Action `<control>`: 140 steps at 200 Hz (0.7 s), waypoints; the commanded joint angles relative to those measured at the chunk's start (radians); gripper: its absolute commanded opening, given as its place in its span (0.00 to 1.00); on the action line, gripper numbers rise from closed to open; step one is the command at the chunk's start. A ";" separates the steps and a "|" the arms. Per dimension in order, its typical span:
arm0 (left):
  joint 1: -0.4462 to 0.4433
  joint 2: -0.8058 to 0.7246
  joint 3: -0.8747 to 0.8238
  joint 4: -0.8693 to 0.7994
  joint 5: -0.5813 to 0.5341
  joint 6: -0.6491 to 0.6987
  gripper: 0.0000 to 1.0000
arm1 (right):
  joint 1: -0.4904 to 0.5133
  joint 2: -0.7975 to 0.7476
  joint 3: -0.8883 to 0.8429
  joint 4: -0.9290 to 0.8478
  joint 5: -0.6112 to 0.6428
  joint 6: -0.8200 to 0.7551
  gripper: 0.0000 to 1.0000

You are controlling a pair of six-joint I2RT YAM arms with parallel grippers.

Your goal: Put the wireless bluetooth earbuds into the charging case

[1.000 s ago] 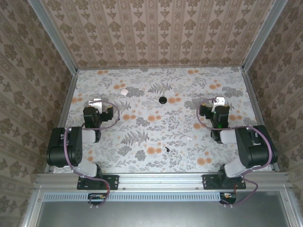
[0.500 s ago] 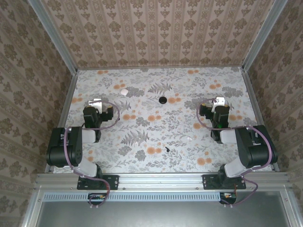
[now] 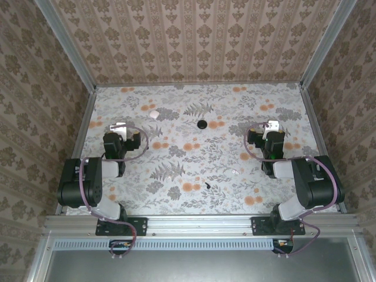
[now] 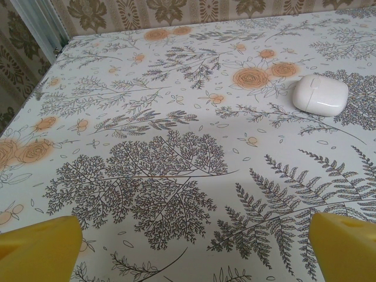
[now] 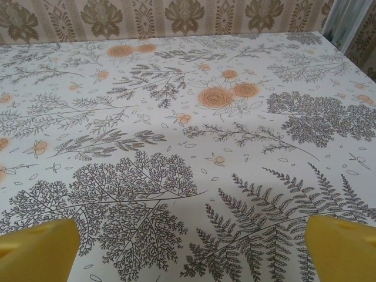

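Right now the floral table (image 3: 194,154) has both arms folded back close to their bases. The left gripper (image 3: 119,126) is over the table's left side and the right gripper (image 3: 272,125) over its right side.

Left wrist view: yellow fingertips (image 4: 36,251) sit wide apart at the bottom corners, with only bare cloth between them, gripping nothing. Right wrist view shows the same: fingertips (image 5: 343,247) spread wide, nothing held.

The charging case (image 3: 154,113) lies on the table with its lid down, beyond and to the right of the left gripper and apart from it. A round black object lies mid-table, between the two grippers and right of the case. The stem earbud (image 3: 208,185) is nearer the bases, well apart from the case. A pale speck (image 3: 234,171) lies near the stem earbud, to its right.
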 commanded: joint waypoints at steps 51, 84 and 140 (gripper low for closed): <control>0.025 -0.005 0.012 -0.005 0.054 0.001 1.00 | 0.001 -0.006 0.015 0.003 -0.023 -0.010 1.00; 0.022 -0.053 0.015 -0.047 0.051 0.003 1.00 | 0.015 -0.117 0.092 -0.235 -0.031 -0.021 1.00; 0.021 -0.204 0.186 -0.487 -0.038 -0.105 1.00 | 0.073 -0.160 0.468 -0.962 -0.036 0.230 1.00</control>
